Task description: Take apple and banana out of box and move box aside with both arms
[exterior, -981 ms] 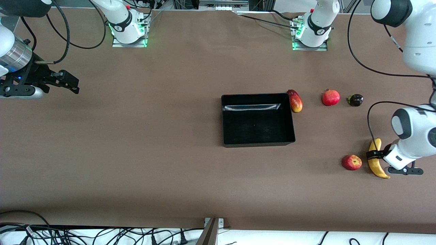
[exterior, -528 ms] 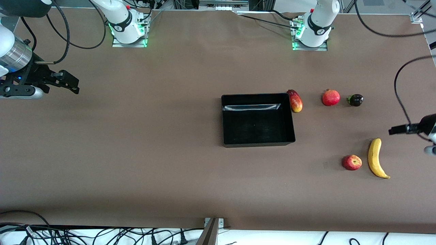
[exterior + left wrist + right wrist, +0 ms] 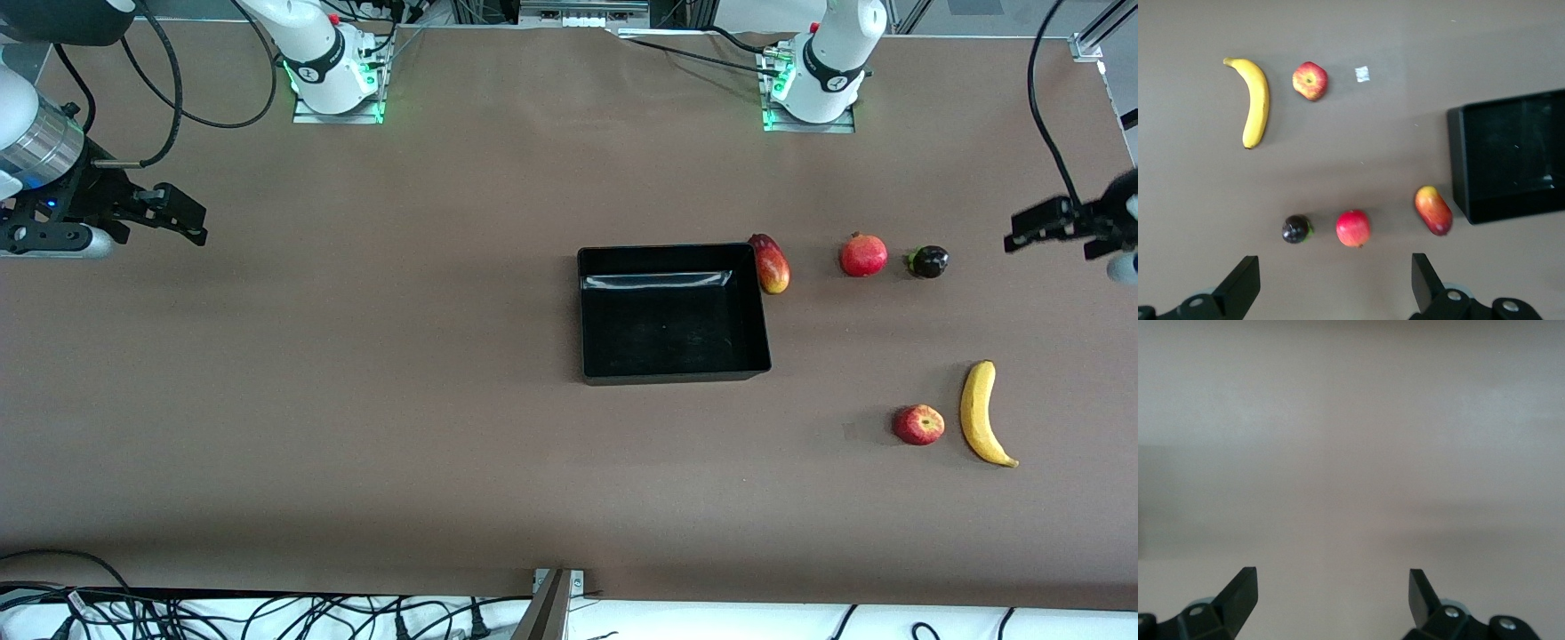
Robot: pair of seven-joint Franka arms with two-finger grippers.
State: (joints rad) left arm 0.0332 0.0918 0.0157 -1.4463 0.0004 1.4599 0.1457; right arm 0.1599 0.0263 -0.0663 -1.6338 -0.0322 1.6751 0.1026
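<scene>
Brown table (image 3: 356, 400) lay mostly bare: wide open cover ran from the box toward the right arm's end, and a broad strip stayed free along the edge nearest the front camera. One black box (image 3: 673, 313) sat near the middle, open top up, nothing inside. Fruits counted: five, all outside the box and toward the left arm's end. One red-and-yellow mango-like fruit (image 3: 770, 263) lay just beside the box's corner farthest from the camera (touching or not, could not tell). One red pomegranate-like fruit (image 3: 863, 254) and one small dark fruit (image 3: 927, 261) stood in a row with it, spaced apart. Nearer the camera, one apple (image 3: 918, 424) sat beside one banana (image 3: 980, 412), a small gap between them, clear room all round the pair. Left gripper (image 3: 1053, 224) hung in the air over the table's edge at the left arm's end, jaws apart, holding nothing; its fingers (image 3: 1241, 288) framed the fruit below. Right gripper (image 3: 169, 213) waited over bare table at the right arm's end, jaws apart and empty, fingers (image 3: 1238, 593) over plain brown surface.
</scene>
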